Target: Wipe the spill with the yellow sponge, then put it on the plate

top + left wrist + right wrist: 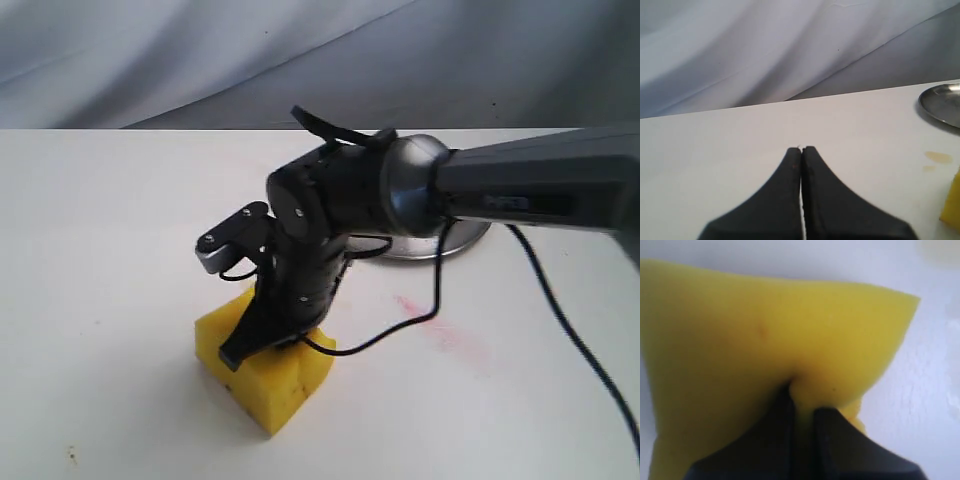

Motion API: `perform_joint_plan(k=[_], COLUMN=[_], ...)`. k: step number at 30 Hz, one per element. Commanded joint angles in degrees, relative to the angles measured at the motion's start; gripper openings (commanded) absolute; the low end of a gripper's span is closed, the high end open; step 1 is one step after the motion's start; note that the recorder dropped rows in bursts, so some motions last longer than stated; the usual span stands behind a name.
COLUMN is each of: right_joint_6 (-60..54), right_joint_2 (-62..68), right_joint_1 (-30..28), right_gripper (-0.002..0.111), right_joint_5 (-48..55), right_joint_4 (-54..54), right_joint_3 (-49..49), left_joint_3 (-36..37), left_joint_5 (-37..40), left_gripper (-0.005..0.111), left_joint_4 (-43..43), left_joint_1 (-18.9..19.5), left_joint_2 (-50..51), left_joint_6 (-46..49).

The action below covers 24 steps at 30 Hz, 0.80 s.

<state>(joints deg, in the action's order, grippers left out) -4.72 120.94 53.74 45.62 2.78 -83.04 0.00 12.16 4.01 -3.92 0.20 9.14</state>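
The yellow sponge point(275, 385) sits near the front edge of the table point(100, 250), pinched in the jaws of the right gripper point(801, 407). The spill point(938, 158) lies just beyond it, toward the plate point(945, 102) near the back edge. The left gripper point(801, 149) is closed and empty.

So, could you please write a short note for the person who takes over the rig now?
Left gripper: shut, holding nothing.
Right gripper: shut on the yellow sponge, which sits on the table.
Spill: next to the sponge, being wiped.
Plate: just beyond the spill.
Done: sponge gripped. Left: finish wiping the spill, put the sponge on the plate.
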Motion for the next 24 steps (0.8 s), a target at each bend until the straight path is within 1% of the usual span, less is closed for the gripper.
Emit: perform_joint_plan(k=[1, 5, 9, 12, 17, 20, 24], right_joint_6=[1.79, 2.91, 3.53, 3.53, 3.53, 3.3, 3.3], right_joint_2=[-6.78, -12.82, -15.78, -16.03, -14.55, -12.83, -9.28], right_joint_1=[-5.13, -12.54, -19.32, -21.67, -20.75, -17.45, -11.99], right_gripper=[0.0, 0.0, 0.0, 0.0, 0.0, 0.0, 0.0], right_joint_5=[-0.13, -0.48, 1.48, 2.3, 1.13, -0.4, -0.4], right_joint_4=[-5.59, -7.91, -8.18, -8.53, -6.13, -4.14, -1.0], right_joint_3=[12.86, 20.58, 22.62, 22.62, 22.52, 21.82, 16.44], left_joint_3=[0.0, 0.0, 0.0, 0.0, 0.0, 0.0, 0.0], left_joint_5=[-0.39, -0.39, -0.39, -0.39, -0.39, -0.39, -0.39], left_gripper=[0.0, 0.0, 0.0, 0.0, 0.0, 0.0, 0.0], left_joint_4=[-0.06, -0.06, -0.06, -0.06, -0.06, -0.06, -0.06], left_joint_1=[-0.03, -0.03, -0.03, -0.03, -0.03, -0.03, -0.03], left_joint_2=[-0.2, -0.2, -0.2, -0.2, -0.2, -0.2, -0.2], left_joint_6=[0.01, 0.01, 0.01, 0.01, 0.01, 0.01, 0.01])
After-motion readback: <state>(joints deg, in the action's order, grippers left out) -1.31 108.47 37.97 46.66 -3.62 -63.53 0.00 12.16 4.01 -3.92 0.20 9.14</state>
